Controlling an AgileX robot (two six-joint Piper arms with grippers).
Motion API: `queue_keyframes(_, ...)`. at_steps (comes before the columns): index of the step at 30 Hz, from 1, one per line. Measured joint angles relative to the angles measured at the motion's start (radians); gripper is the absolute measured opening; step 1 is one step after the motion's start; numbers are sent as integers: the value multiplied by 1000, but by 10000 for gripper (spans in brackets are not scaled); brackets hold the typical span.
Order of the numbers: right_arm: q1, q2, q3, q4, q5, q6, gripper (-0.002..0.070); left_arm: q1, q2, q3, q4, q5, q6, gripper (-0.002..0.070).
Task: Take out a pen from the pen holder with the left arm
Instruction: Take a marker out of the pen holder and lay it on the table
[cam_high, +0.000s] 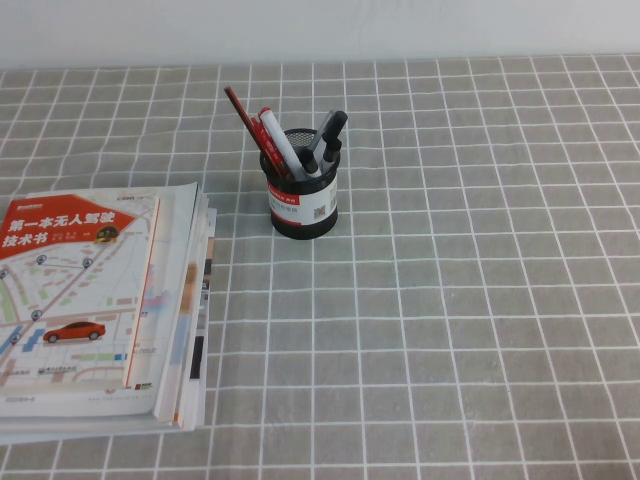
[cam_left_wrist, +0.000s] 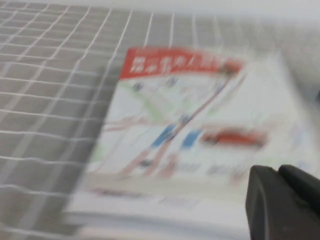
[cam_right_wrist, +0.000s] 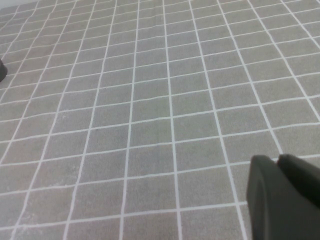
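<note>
A black mesh pen holder (cam_high: 303, 190) with a white and red label stands upright on the grey checked tablecloth, behind the middle of the table. Several pens lean out of it: a thin red pencil (cam_high: 240, 112), a red-capped white marker (cam_high: 272, 135) and black-capped markers (cam_high: 330, 135). Neither arm shows in the high view. In the left wrist view, my left gripper (cam_left_wrist: 277, 172) hangs shut and empty over a stack of books (cam_left_wrist: 185, 115). My right gripper (cam_right_wrist: 276, 161) is above bare tablecloth, its black fingers together with nothing between them.
The stack of books and magazines (cam_high: 95, 300), topped by a red and white cover with a car picture, lies on the table's left side, in front and to the left of the holder. The checked tablecloth (cam_high: 480, 330) covers everything else.
</note>
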Motion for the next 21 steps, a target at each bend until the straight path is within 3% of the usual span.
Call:
queue_keyframes(7, 0, 0, 0, 0, 0, 0, -13, 0, 0, 0, -485, -269, -347, -2)
queue_keyframes(21, 0, 0, 0, 0, 0, 0, -13, 0, 0, 0, -559, -380, -348, -2)
